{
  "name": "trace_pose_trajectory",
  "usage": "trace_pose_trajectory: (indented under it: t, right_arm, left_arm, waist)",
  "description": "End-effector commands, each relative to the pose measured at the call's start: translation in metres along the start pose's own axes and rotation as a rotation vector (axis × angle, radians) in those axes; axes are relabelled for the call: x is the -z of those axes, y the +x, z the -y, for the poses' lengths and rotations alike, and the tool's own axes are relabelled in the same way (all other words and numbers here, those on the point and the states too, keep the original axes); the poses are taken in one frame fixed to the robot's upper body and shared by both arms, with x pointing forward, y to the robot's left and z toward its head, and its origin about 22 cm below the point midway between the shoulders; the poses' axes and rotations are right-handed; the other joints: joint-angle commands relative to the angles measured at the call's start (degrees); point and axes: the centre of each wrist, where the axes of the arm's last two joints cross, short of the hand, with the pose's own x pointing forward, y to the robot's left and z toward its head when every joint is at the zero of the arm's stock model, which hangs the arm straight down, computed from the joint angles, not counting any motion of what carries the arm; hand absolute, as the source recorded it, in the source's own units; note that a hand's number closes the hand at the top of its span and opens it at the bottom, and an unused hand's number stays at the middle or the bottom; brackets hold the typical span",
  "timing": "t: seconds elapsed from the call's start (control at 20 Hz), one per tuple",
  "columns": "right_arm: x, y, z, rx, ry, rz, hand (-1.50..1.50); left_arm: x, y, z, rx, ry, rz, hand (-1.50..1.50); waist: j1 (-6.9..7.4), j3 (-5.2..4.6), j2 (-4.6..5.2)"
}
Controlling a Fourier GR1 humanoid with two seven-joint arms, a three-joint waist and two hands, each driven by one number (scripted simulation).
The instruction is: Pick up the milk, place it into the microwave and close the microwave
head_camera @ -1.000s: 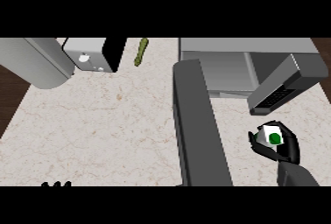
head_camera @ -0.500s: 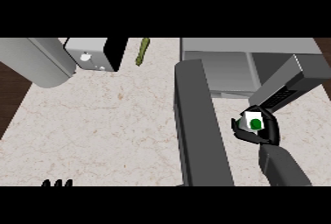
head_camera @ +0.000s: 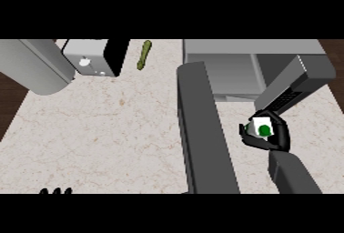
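The milk (head_camera: 260, 129) is a small white carton with a green mark, held in my right hand (head_camera: 275, 136), whose fingers curl round it at the right of the view. It hangs just in front of the open microwave (head_camera: 232, 73), below the cavity's mouth. The microwave's door (head_camera: 201, 132) swings out toward me as a long dark slab left of the hand. Only the fingertips of my left hand (head_camera: 55, 191) show at the lower left edge, pointing up and at rest.
A grey cylinder (head_camera: 30, 63) lies at the back left, beside a toaster-like box (head_camera: 94, 57). A thin green vegetable (head_camera: 144, 54) lies on the counter (head_camera: 101, 132) to the right of them. A grey panel with dark keys (head_camera: 292, 88) slants at the right.
My right hand has carried the milk up and to the left, from the lower right toward the microwave's opening. The left hand has stayed put.
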Motion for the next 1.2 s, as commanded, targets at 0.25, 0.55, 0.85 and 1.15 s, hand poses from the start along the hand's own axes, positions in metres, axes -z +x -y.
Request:
trace_pose_trajectory:
  t: [0.25, 0.55, 0.85, 1.15]
  right_arm:
    - [-0.014, 0.028, 0.016, -0.048, 0.071, 0.029, 1.50]
    - [-0.045, 0.057, 0.003, 0.105, 0.120, 0.049, 1.50]
    - [-0.037, 0.094, -0.020, 0.308, 0.097, 0.031, 1.50]
    - [-0.002, 0.105, -0.050, 0.188, 0.089, 0.073, 1.50]
  left_arm:
    - [-0.004, -0.017, 0.016, -0.021, 0.004, -0.028, -1.50]
    - [-0.010, 0.000, 0.010, 0.005, 0.027, -0.005, -1.50]
    - [-0.019, -0.003, 0.001, -0.002, 0.035, -0.011, -1.50]
    - [0.004, 0.006, -0.006, -0.020, 0.029, 0.010, -1.50]
  waist:
    - [-2.07, -0.23, -0.69]
    - [-1.10, -0.11, -0.33]
    - [-0.65, -0.09, -0.25]
    - [-0.13, -0.03, 0.04]
